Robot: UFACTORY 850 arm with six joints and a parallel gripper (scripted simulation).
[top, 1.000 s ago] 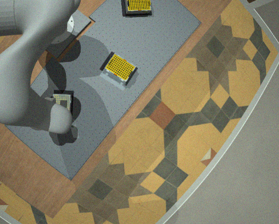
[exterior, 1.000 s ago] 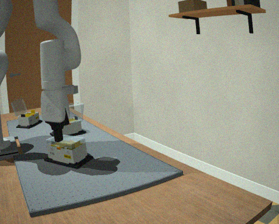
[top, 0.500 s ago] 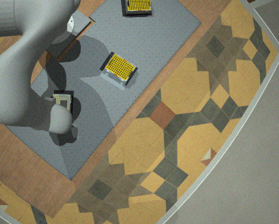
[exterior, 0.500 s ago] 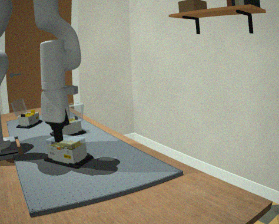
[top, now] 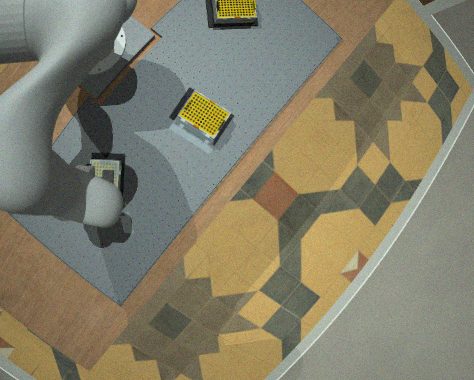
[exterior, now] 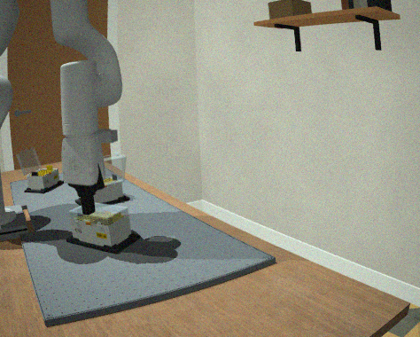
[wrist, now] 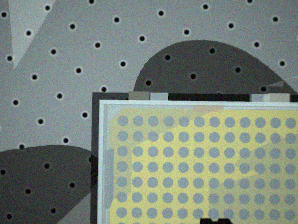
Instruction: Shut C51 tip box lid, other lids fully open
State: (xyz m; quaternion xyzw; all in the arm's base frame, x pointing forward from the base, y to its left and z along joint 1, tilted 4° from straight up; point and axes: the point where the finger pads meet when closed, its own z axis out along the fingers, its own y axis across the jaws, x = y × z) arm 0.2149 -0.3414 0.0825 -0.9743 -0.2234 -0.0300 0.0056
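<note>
Nearest on counter (exterior: 221,306): tip box (top: 119,171) (exterior: 90,233) (wrist: 102,165), presumably C51, sticker unreadable. Sits in holder plate (top: 121,157) (exterior: 116,249) (wrist: 95,200), looks flat; locators there likely to stop sliding as you press. Its clear lid (top: 106,165) (exterior: 112,209) (wrist: 131,114) looks down or nearly; latch can't be confirmed. Your fingers (exterior: 89,209) together, nothing clamped, tips at lid, likely as blunt pusher. Press front edge straight down, else box may tip. Beyond: middle box (top: 205,114) (exterior: 114,192), then far box (top: 236,9) (exterior: 43,181), both lids up; keep clear.

The arm (top: 30,120) (exterior: 80,97) is smooth, rounded pale grey; its gripper (exterior: 89,212) (wrist: 216,221) looks black.
</note>
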